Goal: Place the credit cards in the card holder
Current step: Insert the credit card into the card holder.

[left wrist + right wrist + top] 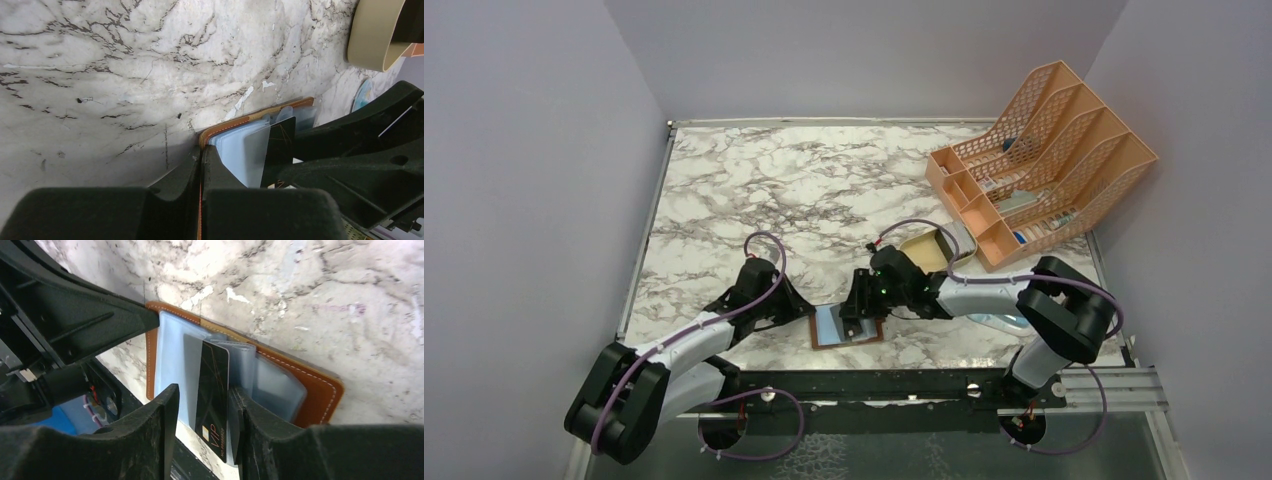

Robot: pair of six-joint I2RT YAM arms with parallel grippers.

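Clamping the card holder [320, 385] in your left gripper [201, 165], push the black card [212, 390] toward the released right gripper's [204, 390] twelve o'clock.

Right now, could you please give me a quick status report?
Left gripper shut on card holder edge. Right gripper open around black card among the sleeves. No obstruction seen.

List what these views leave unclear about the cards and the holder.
Top view: card holder partly covered by the right hand.
Right wrist view: whether the black card sits inside or between the clear sleeves; they overlap.
Left wrist view: card's lower end, hidden behind the left hand.
Other cards: none discernible.
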